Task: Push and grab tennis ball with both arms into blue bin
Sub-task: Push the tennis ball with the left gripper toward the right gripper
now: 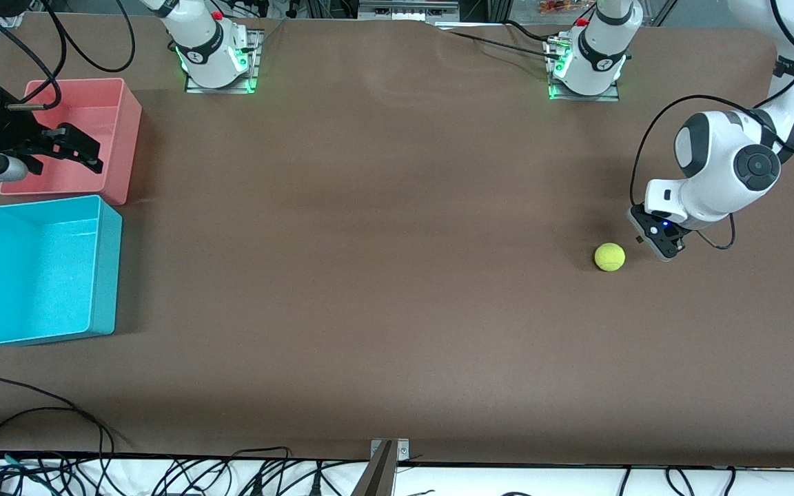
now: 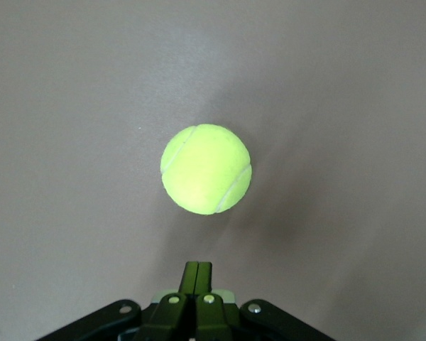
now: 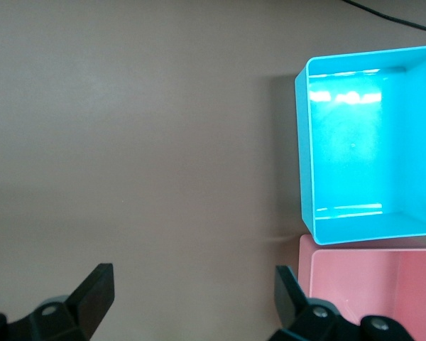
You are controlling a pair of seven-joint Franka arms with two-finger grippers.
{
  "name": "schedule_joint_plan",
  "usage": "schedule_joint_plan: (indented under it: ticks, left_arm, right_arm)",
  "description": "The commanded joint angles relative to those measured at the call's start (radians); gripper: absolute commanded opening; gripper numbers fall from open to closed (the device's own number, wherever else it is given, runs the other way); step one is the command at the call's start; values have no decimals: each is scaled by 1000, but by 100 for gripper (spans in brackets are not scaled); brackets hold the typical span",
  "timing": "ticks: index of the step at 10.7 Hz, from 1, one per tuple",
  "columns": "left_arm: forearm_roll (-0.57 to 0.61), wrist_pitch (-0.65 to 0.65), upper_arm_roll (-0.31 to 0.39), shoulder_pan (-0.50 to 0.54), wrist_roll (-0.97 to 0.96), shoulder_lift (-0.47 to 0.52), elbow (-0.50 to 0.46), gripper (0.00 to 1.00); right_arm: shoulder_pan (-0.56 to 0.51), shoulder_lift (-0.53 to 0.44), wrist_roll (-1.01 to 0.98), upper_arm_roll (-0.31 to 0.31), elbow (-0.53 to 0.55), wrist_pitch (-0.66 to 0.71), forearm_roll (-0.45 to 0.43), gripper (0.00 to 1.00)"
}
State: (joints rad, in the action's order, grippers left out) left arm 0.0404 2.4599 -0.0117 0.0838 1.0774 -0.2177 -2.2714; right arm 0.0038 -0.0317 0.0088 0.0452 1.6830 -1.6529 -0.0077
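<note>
Ball (image 1: pixel 609 257) sits on tabletop (image 1: pixel 383 275) toward left arm's end, just beside left end effector (image 1: pixel 652 241), which is closed, gripping nothing. Right end effector (image 1: pixel 73 148) open, over pink bin (image 1: pixel 121 110). Blue bin (image 1: pixel 104 275) beside pink, nearer front edge.

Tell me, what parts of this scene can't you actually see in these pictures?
- Left gripper: in the front view the arm's own body covers its fingertips.
- Tennis ball: its underside and table contact are hidden by the ball itself.
- Pink bin: the right gripper overlaps its inside.
- Blue bin: the right wrist view's edge cuts it off.
</note>
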Motion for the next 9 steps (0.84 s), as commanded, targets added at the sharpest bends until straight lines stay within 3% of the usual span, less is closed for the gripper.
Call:
schedule_joint_plan:
  ticks: [1, 6, 9]
  left_arm:
    - [-25, 51, 18, 8, 180, -57, 26, 0]
    - [-28, 126, 30, 13, 312, -114, 49, 0]
    - [-102, 137, 41, 8, 399, -150, 73, 0]
  right_arm:
    - [2, -10, -13, 1, 17, -21, -17, 100]
    - [2, 9, -13, 5, 7, -21, -12, 100]
    - [-5, 9, -35, 5, 7, -22, -14, 100]
